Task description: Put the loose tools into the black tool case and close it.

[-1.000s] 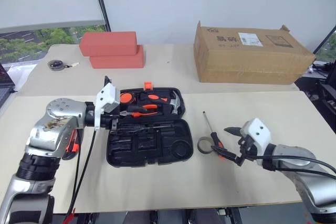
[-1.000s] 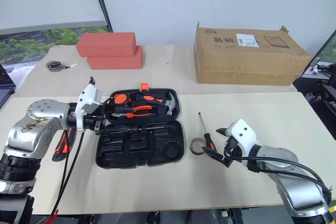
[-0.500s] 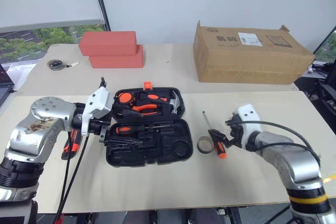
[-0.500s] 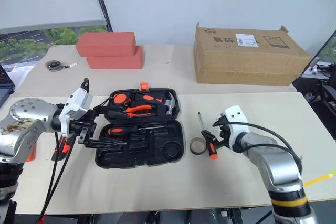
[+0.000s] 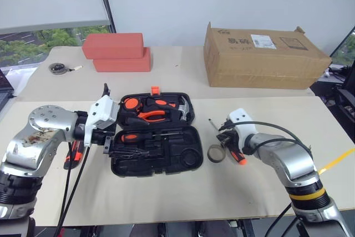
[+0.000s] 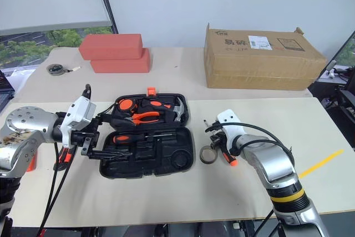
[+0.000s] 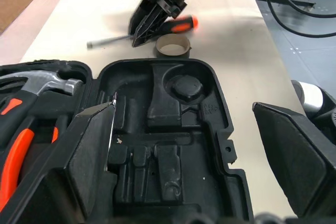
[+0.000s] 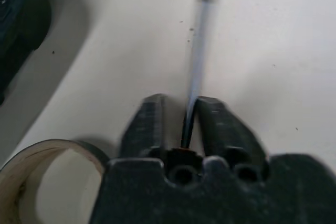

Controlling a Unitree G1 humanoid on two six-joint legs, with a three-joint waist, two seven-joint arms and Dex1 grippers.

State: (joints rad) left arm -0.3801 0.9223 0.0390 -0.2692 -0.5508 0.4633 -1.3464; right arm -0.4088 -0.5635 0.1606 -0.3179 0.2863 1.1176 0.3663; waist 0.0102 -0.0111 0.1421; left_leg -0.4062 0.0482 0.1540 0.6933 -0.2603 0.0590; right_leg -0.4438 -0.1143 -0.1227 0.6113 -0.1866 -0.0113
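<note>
A tabletop is showing, described from the robot's left to its right. At the far left, a small orange-and-black tool is lying on the table beside the left arm. The left gripper is hovering at the left edge of the black tool case, its two fingers spread wide and holding nothing. The case is lying open and flat, with a hammer and orange-handled pliers seated in the far half and an orange-and-black screwdriver resting in the near half, where most recesses are bare. Just right of the case, a grey tape roll is lying on the table. Touching distance from it, a second screwdriver is lying with its shaft pointing away from the robot. The right gripper is closing on this screwdriver, its fingers pressed in around the shaft just ahead of the handle.

To do this step well, the right gripper is probably needing a firm pinch before lifting, since a thin round shaft can roll or swivel. A straight upward lift should avoid nudging the tape roll. Carrying the screwdriver level and aligned with a long recess should help it seat cleanly.
</note>
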